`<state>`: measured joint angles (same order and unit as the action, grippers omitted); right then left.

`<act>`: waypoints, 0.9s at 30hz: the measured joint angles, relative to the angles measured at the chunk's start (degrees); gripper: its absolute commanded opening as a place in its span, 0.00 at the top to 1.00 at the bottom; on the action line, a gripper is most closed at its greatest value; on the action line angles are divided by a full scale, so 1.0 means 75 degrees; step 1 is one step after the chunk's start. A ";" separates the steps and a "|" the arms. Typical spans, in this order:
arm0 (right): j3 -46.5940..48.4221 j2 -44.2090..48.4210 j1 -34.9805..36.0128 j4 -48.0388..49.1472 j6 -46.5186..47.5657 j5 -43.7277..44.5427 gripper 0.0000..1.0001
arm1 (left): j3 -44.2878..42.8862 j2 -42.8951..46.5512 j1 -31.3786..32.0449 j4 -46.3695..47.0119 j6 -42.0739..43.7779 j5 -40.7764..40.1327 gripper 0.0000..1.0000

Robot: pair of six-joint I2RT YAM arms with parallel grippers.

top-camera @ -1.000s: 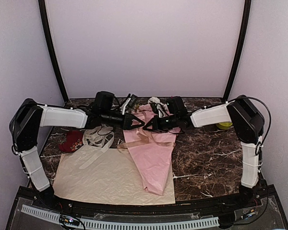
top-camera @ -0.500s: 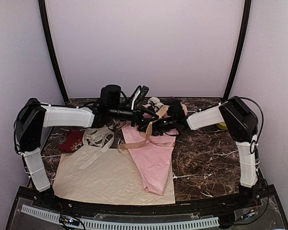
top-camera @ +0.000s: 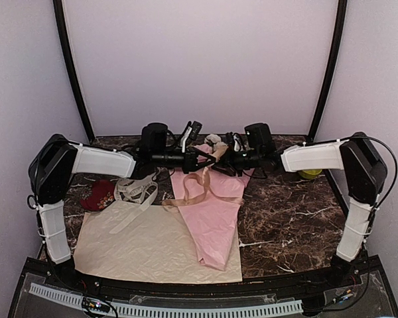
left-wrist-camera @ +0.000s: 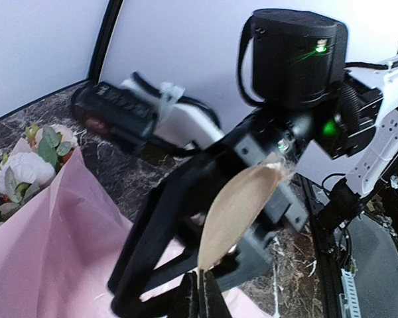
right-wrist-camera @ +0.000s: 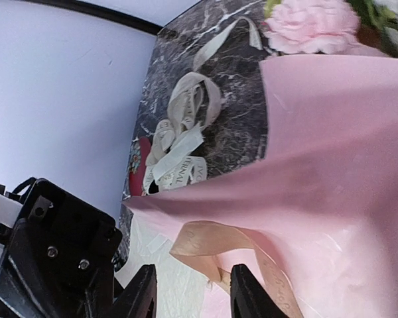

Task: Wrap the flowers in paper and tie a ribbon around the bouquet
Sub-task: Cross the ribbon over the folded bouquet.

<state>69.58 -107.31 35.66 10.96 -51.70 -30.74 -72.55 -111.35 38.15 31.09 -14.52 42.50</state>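
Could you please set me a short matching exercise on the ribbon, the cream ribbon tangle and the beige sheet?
Things:
1. ribbon
2. cream ribbon tangle
3. beige sheet

States:
a. lies under the narrow end of the bouquet
b. one end pinched by the left gripper
c. lies loose, left of the bouquet

Pairs: 1-b; 2-c; 3-a
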 measured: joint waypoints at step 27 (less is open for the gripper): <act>-0.0443 0.0402 -0.0154 0.0105 0.0006 0.0367 1.00 | -0.0210 -0.0653 0.0000 -0.1078 0.0583 -0.0402 1.00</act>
<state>66.26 -104.29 34.50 11.75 -51.66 -27.99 -74.13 -116.25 38.15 23.00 -10.15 39.48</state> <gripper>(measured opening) 0.281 0.005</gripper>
